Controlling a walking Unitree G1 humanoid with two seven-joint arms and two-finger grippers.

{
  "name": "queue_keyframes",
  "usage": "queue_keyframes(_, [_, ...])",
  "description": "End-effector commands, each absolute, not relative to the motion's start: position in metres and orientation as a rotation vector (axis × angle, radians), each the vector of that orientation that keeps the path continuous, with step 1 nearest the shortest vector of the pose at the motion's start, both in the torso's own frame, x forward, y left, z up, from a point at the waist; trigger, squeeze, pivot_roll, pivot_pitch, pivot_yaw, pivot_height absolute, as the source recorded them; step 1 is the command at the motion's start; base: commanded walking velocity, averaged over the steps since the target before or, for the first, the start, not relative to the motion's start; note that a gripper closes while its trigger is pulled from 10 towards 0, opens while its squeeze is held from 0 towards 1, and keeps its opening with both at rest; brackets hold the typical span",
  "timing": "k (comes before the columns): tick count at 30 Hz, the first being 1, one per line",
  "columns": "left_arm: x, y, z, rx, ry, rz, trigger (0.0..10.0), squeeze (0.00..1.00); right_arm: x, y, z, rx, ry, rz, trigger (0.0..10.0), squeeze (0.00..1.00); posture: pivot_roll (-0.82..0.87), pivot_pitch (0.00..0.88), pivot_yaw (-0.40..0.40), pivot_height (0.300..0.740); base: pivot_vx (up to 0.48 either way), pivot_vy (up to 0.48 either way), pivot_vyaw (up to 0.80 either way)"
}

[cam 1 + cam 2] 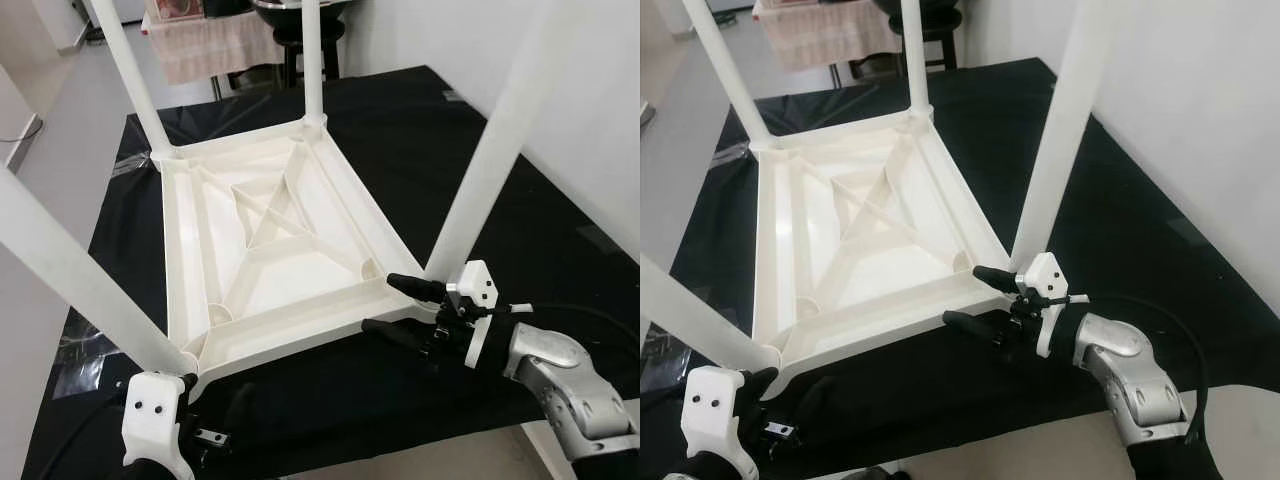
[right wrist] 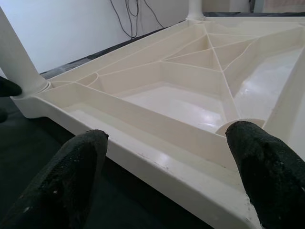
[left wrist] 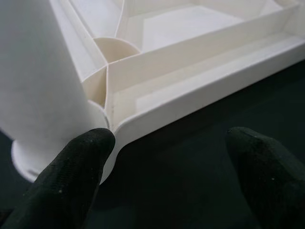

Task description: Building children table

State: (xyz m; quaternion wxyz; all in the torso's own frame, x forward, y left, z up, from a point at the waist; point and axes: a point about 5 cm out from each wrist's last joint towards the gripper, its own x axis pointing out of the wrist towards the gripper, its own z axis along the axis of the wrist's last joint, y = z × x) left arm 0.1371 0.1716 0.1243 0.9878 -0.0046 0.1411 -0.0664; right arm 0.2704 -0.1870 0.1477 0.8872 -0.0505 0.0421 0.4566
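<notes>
- Left gripper (image 1: pixel 215 408): nearest the head camera, low at the near left corner of the table. Fingers were spread wide; one finger (image 3: pixel 71 176) lay against the rounded corner at the foot of the near left leg (image 1: pixel 70 275), the other stood off over the black cloth. Nothing was clamped.
- Right gripper (image 1: pixel 400 306): at the near right corner. Fingers were parted wide, one above the near rim, one below and outside it, straddling the edge without closing on it.
- Children's table (image 1: pixel 270 250): white plastic, upside down on the black cloth (image 1: pixel 420 130), ribbed underside facing up, with diagonal bracing.
- Legs: four white legs stood up from the corners, the near right leg (image 1: pixel 490 150) rising just behind the right gripper.
- Background: a grey floor, a white wall at right, and a dark stool (image 1: pixel 300 40) beyond the cloth.
</notes>
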Motion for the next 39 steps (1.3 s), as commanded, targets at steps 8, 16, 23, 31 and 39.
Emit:
queue_keyframes(8, [0.125,0.199,0.122,0.13,0.307,0.062,10.0,0.0,0.276,-0.192,0.149,-0.134,0.068,0.928,10.0,0.0,0.14,0.1,0.044,0.74,0.0,0.0,0.0])
queue_keyframes(16, [0.131,0.212,0.139,0.162,0.17,0.142,10.0,0.0,0.279,-0.191,0.149,-0.129,0.061,0.936,10.0,0.0,0.14,0.107,0.039,0.74,0.0,0.0,0.0])
queue_keyframes(23, [0.16,0.213,0.154,0.123,0.044,0.08,10.0,0.0,0.276,-0.188,0.148,-0.121,0.052,0.943,10.0,0.0,0.11,0.109,0.045,0.74,0.0,0.0,0.0])
queue_keyframes(31, [0.182,0.205,0.155,0.036,0.016,-0.061,10.0,0.0,0.275,-0.188,0.15,-0.117,0.042,0.942,10.0,0.0,0.1,0.116,0.049,0.74,0.0,0.0,0.0])
queue_keyframes(39, [0.171,0.188,0.141,-0.055,0.094,-0.171,10.0,0.0,0.274,-0.189,0.15,-0.12,0.047,0.944,10.0,0.0,0.1,0.127,0.043,0.74,0.0,0.0,0.0])
